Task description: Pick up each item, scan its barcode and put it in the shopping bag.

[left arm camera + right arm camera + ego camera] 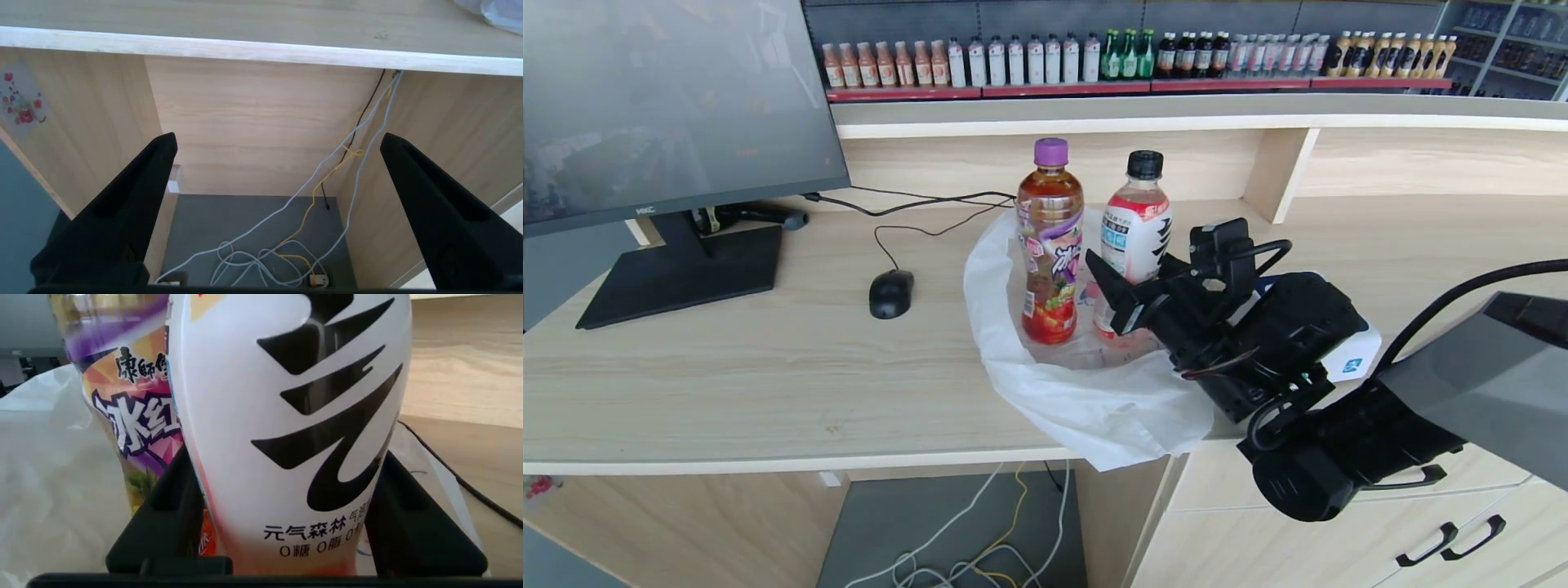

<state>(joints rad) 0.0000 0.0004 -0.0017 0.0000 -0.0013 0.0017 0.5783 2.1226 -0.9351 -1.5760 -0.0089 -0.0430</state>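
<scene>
The bag (1086,408) is lying on the worktop (727,376), with its near side hanging over the front edge. Two bottles are standing upright in the bag, the left bottle (1049,245) just beside the right bottle (1135,237). The right gripper (1123,296) is clasping the right bottle low down, reaching in from the bag's right. A mouse (890,294) is lying left of the bag, and a monitor (670,106) is standing farther left. The left gripper (278,143) is hanging spread, lower than the bag, before the worktop's front edge.

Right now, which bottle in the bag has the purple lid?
The clear plastic bottle of reddish-brown drink, nearer the black monitor; the white-labelled pink bottle beside it has a black lid.
</scene>
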